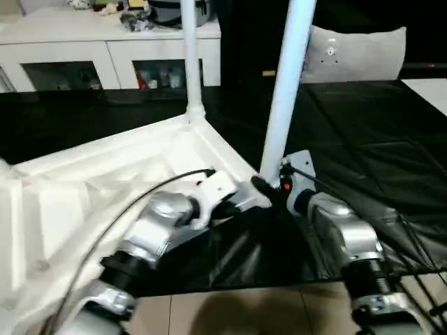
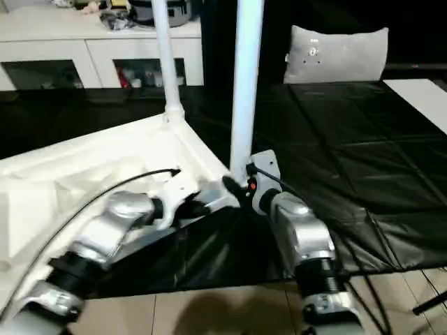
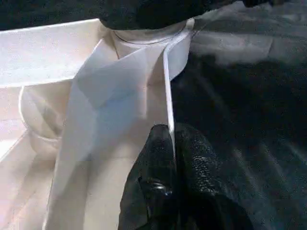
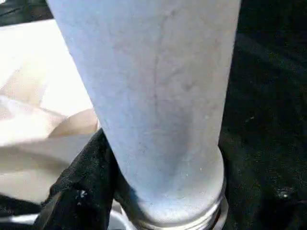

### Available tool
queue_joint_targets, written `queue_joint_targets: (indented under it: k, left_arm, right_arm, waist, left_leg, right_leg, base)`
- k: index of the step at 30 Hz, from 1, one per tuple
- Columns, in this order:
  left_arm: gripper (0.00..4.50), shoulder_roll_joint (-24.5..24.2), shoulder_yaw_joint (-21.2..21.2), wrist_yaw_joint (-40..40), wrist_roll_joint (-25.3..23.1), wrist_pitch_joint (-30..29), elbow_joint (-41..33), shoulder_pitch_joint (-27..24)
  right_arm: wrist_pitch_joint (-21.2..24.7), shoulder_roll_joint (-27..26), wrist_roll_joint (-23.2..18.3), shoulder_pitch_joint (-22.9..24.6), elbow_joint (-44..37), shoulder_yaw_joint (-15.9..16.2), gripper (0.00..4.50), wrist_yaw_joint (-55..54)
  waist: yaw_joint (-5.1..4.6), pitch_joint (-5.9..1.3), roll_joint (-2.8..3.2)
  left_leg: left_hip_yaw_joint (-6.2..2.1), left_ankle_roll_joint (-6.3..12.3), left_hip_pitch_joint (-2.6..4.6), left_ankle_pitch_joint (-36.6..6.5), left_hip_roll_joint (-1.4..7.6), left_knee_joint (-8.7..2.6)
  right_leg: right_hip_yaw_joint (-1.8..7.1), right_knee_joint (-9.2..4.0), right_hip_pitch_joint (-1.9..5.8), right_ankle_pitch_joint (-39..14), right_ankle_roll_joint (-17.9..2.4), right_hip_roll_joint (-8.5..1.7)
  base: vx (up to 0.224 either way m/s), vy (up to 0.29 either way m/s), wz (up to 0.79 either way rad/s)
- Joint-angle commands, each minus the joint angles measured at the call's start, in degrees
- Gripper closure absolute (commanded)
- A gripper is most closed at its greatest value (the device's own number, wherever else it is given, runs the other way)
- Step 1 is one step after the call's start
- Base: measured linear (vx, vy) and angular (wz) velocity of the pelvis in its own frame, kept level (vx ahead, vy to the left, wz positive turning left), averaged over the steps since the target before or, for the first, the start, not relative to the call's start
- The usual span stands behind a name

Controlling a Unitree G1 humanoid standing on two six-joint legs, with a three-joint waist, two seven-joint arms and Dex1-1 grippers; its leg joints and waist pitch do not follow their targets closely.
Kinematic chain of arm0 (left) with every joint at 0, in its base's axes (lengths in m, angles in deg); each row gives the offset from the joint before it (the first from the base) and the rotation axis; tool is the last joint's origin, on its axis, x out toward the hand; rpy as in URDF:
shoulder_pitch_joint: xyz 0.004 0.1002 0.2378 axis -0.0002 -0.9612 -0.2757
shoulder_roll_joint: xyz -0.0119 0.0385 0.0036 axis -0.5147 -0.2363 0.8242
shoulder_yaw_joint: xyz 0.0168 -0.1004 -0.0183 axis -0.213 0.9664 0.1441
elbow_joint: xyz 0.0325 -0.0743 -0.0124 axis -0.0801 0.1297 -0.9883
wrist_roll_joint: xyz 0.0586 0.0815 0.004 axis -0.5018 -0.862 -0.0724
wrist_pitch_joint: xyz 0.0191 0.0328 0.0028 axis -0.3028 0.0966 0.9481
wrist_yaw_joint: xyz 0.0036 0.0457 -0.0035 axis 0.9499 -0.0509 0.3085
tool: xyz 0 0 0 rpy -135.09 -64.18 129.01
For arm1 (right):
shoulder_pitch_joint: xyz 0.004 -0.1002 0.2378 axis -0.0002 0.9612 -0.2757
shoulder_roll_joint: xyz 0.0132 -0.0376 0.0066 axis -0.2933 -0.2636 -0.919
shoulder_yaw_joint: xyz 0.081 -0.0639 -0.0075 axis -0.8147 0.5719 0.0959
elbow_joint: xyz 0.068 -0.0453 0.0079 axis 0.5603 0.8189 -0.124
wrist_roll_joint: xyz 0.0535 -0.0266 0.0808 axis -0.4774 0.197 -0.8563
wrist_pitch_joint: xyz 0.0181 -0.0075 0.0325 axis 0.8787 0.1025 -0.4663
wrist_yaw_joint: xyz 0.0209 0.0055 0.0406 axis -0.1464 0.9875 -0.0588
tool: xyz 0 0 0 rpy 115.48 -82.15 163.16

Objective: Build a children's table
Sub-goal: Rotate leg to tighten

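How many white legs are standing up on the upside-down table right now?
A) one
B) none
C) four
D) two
D: two legs rise upright from the overturned table top, a far leg seated in its back corner socket, and a near leg at the front corner, where the right gripper is at its base and the left gripper pinches the top's thin rim.

Both upright legs, far one (image 1: 189,56) at eleven o'clock and near one (image 1: 286,84) at one, run off the top edge; my right gripper's (image 1: 269,190) fingertips are at the near leg's base.
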Motion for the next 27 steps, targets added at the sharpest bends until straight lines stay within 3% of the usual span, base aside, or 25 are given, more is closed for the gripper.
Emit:
queue_joint_targets:
  k: [1,6,10,13,18,22,23,27]
  left_arm:
    - [4.5,1.82,-3.34,0.56,0.33,1.57,-1.76,1.73]
    - [4.5,-0.97,-3.17,1.24,-0.86,2.66,-1.34,1.59]
    - [4.5,-3.85,-3.49,3.5,-1.56,5.78,-0.04,1.56]
    - [4.5,-5.95,-3.61,6.08,-1.21,8.78,1.42,1.72]
    - [4.5,-9.83,-5.03,13.39,0.13,14.21,2.55,1.73]
    - [4.5,-13.23,-7.26,19.38,0.17,18.9,3.73,2.12]
    - [4.5,-14.7,-8.39,21.95,-0.32,22.14,5.03,2.66]
    - [4.5,-16.03,-9.65,26.1,-0.15,25.9,6.39,3.61]
  right_arm:
    - [0.45,-1.57,-1.32,0.21,0.09,2.1,1.13,1.93]
    - [-1.35,1.13,-2.2,1.55,-2.29,2.07,0.68,6.39]
    - [-4.46,5.07,-3.13,2.48,-3.28,1.9,0.24,12.92]
    - [-5.83,9.67,-3.63,3.31,-4.57,2.96,0.18,20.45]
    - [-8.13,16.16,-3.97,3.63,-5.05,3.77,0.08,30.27]
    - [-12.35,20.12,-3.05,2.94,-3.73,5.33,0.08,36.3]
    - [-14.44,22.35,-2.71,2.94,-3.8,7.18,0.08,40.97]
    - [-15.42,24.68,-2.88,3.05,-4.49,9.77,0.08,47.7]
  waist:
    - [0.1,-2.37,0.19]
    - [0.88,-2.78,0.03]
    - [2.03,-2.92,-0.08]
    - [2.38,-3.09,-0.16]
    - [3.54,-3.52,-0.31]
    - [4.09,-3.46,-0.52]
    - [4.14,-3.38,-0.52]
    - [5.15,-3.3,-0.62]
  left_leg:
    - [-2.04,1.54,0.12,-23.71,2.71,-4.9]
    - [-1.6,2.4,-0.58,-18.69,3.12,-5.03]
    - [-1.27,3.51,-0.82,-15.67,3.21,-4.78]
    - [-1.18,4.08,-1.07,-13.36,3.13,-4.64]
    - [-0.94,6.06,-1.37,-7.96,3.34,-4.12]
    - [-0.73,6.57,-1.42,-7.75,3.27,-3.89]
    - [-0.67,6.56,-1.45,-8.17,3.3,-3.91]
    - [-0.7,6.07,-1.13,-9.58,3.61,-4.05]
  right_leg:
    - [2.45,-5.77,1.44,-31.4,-3.47,-4.25]
    - [3.49,-4.47,1.82,-22.18,-7.25,-4.25]
    - [3.69,-4.32,1.91,-21.36,-7.99,-4.47]
    - [3.71,-4.02,2.1,-19.54,-8.59,-4.3]
    - [3.94,-2.73,2.32,-12.07,-11.06,-4.31]
    - [3.86,-2.59,2.11,-13.15,-11.34,-4.25]
    - [3.86,-2.66,2.11,-13.84,-11.15,-4.23]
    - [3.89,-2.85,2.0,-16.86,-10.05,-4.28]
  base:
    - [0.0,0.0,0.0]
    - [0.0,0.0,0.0]
    - [0.0,0.0,0.0]
    - [0.0,0.0,0.0]
    - [0.0,0.0,0.0]
    - [0.0,0.0,0.0]
    - [0.0,0.0,0.0]
    - [0.0,0.0,0.0]
